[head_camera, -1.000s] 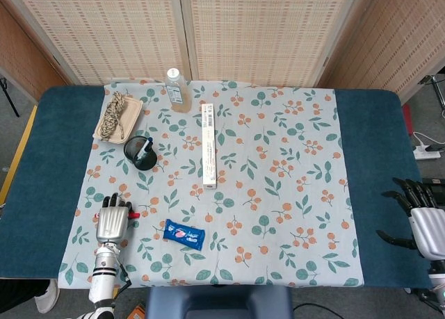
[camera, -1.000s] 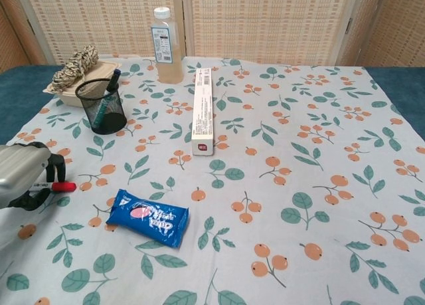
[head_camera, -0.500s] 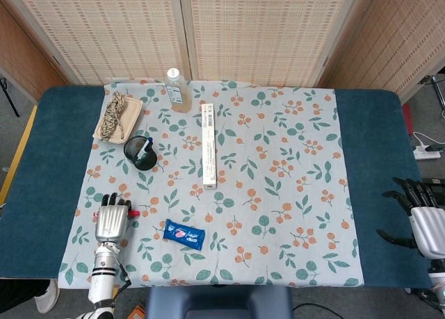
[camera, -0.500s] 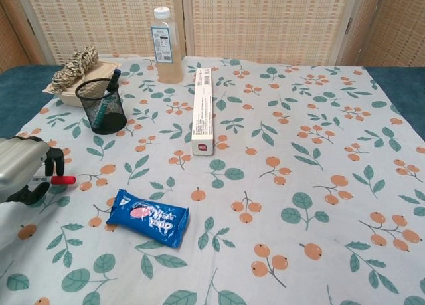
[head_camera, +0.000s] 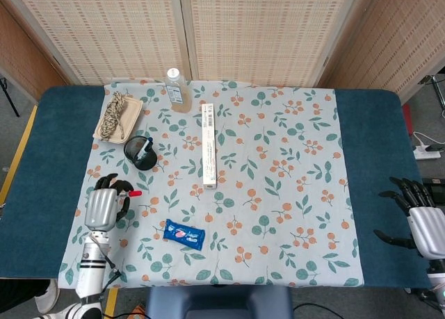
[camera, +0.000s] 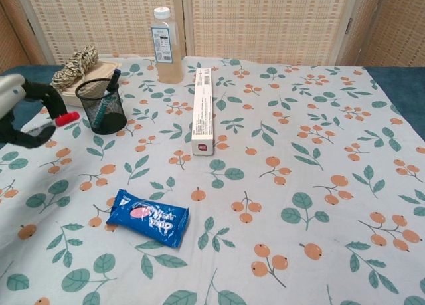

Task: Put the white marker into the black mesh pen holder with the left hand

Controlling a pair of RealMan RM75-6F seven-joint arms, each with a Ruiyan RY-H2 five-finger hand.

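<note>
At left edge: left hand (camera: 20, 115) grips white marker (camera: 65, 119) (red cap and part of barrel show) | right hand (head_camera: 421, 218) spread

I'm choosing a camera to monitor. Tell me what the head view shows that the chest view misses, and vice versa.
Only the head view shows the right robot hand, open at the table's blue edge. Only the chest view shows the label on the bottle from the side. Both show the left robot hand holding the red-capped marker near the black mesh pen holder, plus the blue snack packet.
</note>
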